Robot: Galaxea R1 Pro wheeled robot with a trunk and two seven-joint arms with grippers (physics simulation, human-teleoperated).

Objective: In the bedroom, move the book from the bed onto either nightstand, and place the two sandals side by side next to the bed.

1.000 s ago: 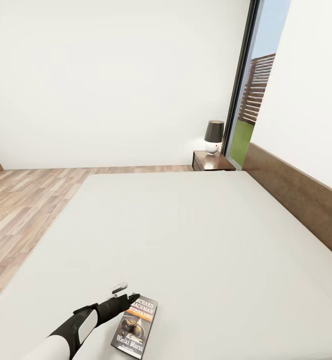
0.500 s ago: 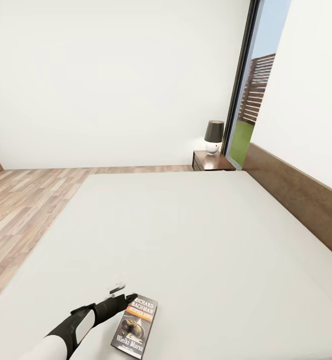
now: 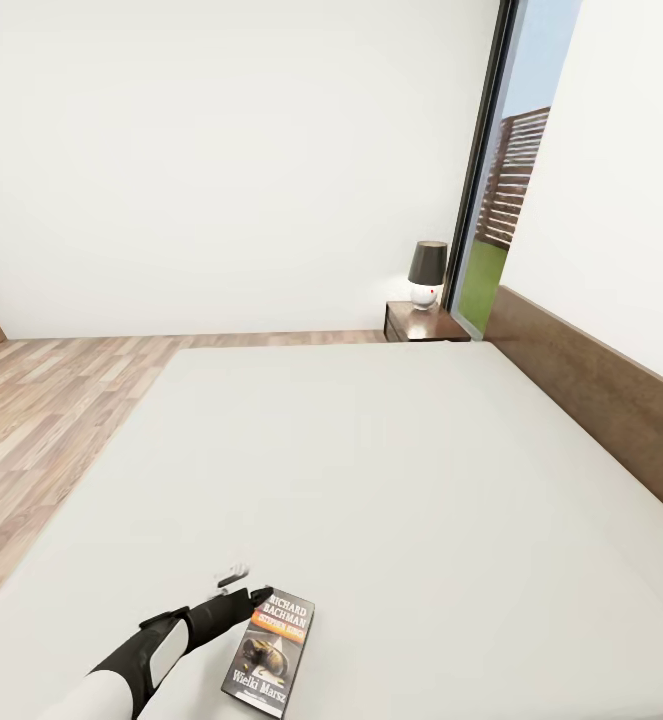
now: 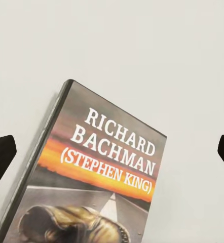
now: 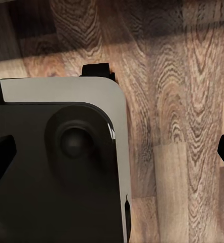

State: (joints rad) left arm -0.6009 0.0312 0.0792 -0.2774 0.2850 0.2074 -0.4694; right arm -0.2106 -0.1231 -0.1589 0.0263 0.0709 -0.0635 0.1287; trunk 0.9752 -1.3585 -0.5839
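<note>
The book [image 3: 271, 650] lies flat on the bed [image 3: 391, 470], near its front edge, dark cover up with an orange band and white lettering. My left gripper [image 3: 247, 585] hovers open just beside the book's far left corner, not touching it. In the left wrist view the book [image 4: 91, 177] lies between the two wide-apart fingertips [image 4: 0, 157]. A dark nightstand [image 3: 423, 322] stands beyond the bed's far corner by the window. My right gripper [image 5: 112, 157] is open over the robot's base and the plank floor. The sandals are out of view.
A lamp [image 3: 427, 272] with a dark shade stands on the nightstand. The brown headboard [image 3: 591, 390] runs along the bed's right side. Wood floor [image 3: 51, 410] stretches left of the bed. In the right wrist view, the robot's dark base [image 5: 56, 167] sits over floorboards.
My left gripper has drawn back slightly from the book's corner, which its dark finger overlapped before. The book has not moved.
</note>
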